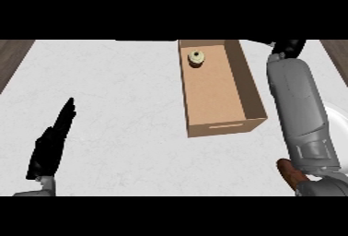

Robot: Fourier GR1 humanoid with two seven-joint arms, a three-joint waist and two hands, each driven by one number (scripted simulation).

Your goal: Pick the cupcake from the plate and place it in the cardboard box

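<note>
The cupcake [195, 58], pale with a darker base, sits upright inside the open cardboard box [253, 94], at the box's far end. My right forearm stretches up the right side, just right of the box. My right hand [289, 46] is a black shape beyond the box's far right corner, cut off at the top of the view and apart from the cupcake. The white plate [338, 133] shows at the right edge, mostly hidden behind my right forearm. My left hand [50, 144] rests open at the lower left, fingers straight and pointing up.
The box stands lengthwise on the pale marble counter [115, 92]. Dark wood shows past the counter's corners at the top left [14, 53] and top right. A small brown piece [288, 172] lies by my right forearm's lower end.
</note>
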